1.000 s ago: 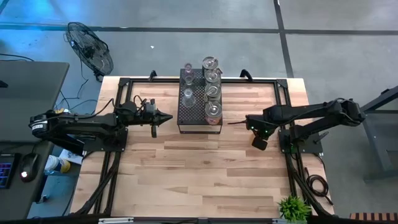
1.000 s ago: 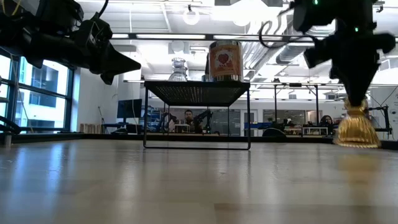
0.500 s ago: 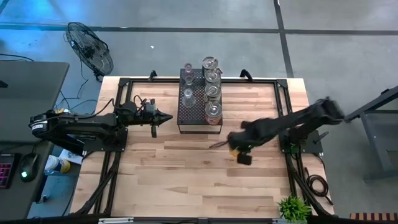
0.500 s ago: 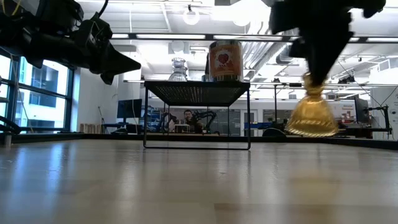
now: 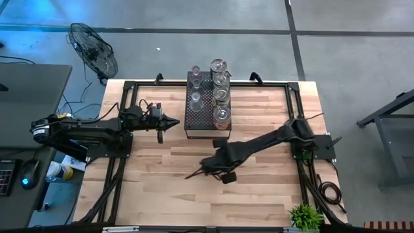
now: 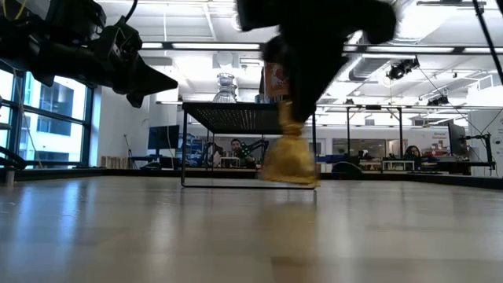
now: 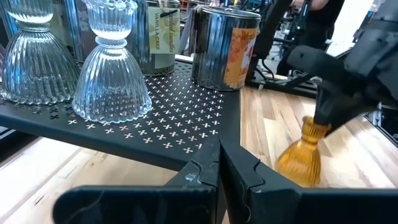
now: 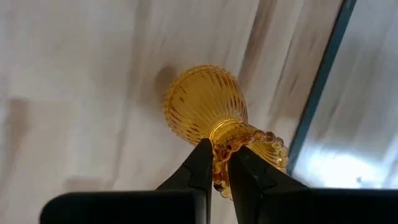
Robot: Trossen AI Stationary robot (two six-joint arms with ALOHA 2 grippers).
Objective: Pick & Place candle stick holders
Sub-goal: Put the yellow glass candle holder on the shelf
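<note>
My right gripper [image 5: 210, 167] is over the middle of the table, nearer the front than the black perforated stand [image 5: 204, 107]. It is shut on an amber-orange ribbed candle stick holder [image 8: 208, 102], which also shows in the low view [image 6: 289, 161] and the left wrist view [image 7: 300, 158]. Several clear glass holders [image 7: 109, 81] and silvery tins [image 7: 225, 46] stand on the stand's top. My left gripper [image 5: 169, 122] is shut and empty, held level just left of the stand. My right gripper pinches the amber holder's beaded top rim [image 8: 249, 134] between its two fingers [image 8: 202, 162]. The fingers come from above, pointing down. The holder hangs upright below them, its flared base [image 6: 289, 174] down, just above the table.
The stand is against the middle of the far edge. Bare wooden tabletop [image 5: 162, 181] lies to the left, the right and the near side of my right gripper. A small green plant [image 5: 305, 217] stands at the near right corner. A fan [image 5: 94, 48] stands beyond the far left corner.
My right gripper has swept from the table's right side toward its left and near edges, carrying the amber holder, which stays upright below the fingers. It now hangs in front of the stand.
</note>
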